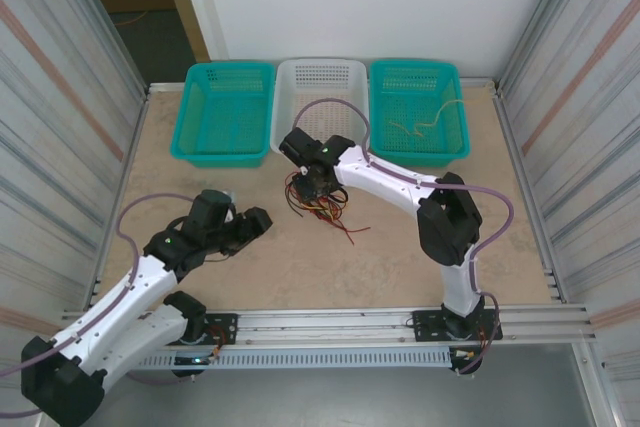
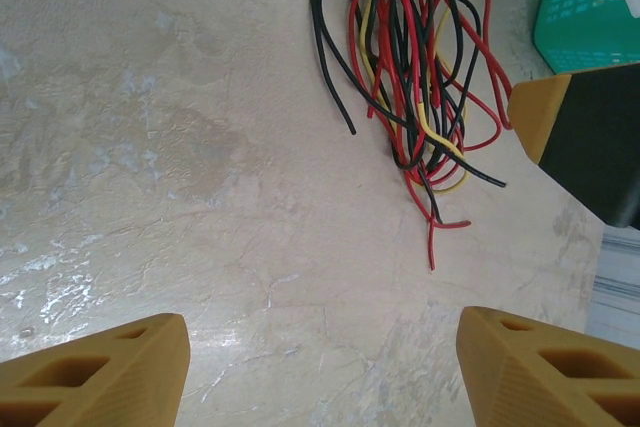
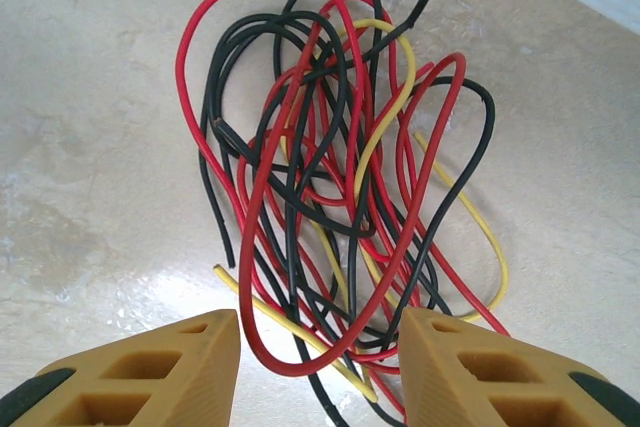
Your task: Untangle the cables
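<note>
right fingers (image 3: 150,372) apart over cables (image 3: 330,177) | left fingers (image 2: 100,372) apart above table (image 2: 150,147)

cables (image 1: 328,213) under R gripper (image 1: 314,190), mid tbl (image 1: 420,267), baskets (image 1: 320,63) behind

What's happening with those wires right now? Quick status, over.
Left fingers open, over bare table. Right fingers open, straddling the cables, one red-black-yellow tangle. White basket close beside the tangle.
</note>
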